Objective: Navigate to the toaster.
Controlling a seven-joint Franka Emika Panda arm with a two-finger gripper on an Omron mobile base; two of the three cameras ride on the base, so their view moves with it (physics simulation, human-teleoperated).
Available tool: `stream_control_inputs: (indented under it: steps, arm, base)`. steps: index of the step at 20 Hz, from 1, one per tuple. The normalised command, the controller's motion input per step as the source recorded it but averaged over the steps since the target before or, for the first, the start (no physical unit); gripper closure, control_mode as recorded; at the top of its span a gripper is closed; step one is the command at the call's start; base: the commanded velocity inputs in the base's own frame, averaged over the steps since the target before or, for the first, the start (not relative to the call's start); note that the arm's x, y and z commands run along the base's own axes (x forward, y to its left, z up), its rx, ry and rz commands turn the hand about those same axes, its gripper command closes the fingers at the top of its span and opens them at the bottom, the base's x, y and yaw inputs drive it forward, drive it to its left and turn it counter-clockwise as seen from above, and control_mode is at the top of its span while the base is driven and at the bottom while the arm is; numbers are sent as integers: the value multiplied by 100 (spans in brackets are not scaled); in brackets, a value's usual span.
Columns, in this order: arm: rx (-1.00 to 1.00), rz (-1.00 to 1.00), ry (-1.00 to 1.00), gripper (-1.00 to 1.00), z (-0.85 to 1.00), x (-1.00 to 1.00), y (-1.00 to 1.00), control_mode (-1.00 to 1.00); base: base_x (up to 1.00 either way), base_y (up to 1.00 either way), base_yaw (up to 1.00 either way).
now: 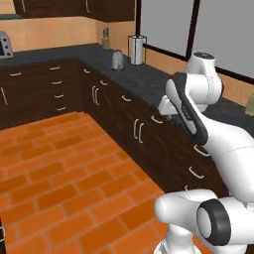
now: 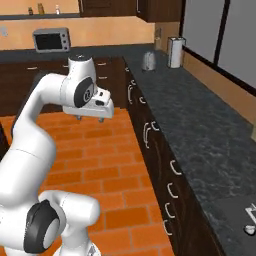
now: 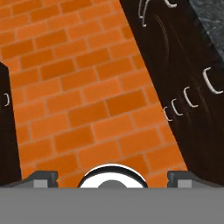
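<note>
Claw (image 3: 112,177) over orange brick floor (image 3: 78,87)

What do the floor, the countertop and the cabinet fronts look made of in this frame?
Floor: orange brick-pattern tiles, matte, with thin paler joints. Countertop: dark speckled stone, likely granite, with mottled grey flecks and a slight sheen. Cabinet fronts: very dark wood, faint grain streaks visible in the hand view, with pale curved handles that look like metal. All rendered, so these are only appearances.
</note>
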Motion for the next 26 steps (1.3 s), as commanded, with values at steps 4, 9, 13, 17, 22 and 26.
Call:
stream_control_inputs:
  steps: [4,9,13,17,22,26]
  arm:
    - [0,0,0,-100,0,0,0,100]
    - [0,0,0,-100,0,0,0,100]
    - [0,0,0,-100,0,0,0,100]
    - [0,0,0,-100,0,0,0,100]
    - [0,0,0,-100,0,0,0,100]
    - [0,0,0,-100,0,0,0,100]
  base:
    - [23,56,53]
    - [35,40,51]
    - [10,8,68]
    - [-3,1,86]
    - [-9,0,89]
    - [-4,0,90]
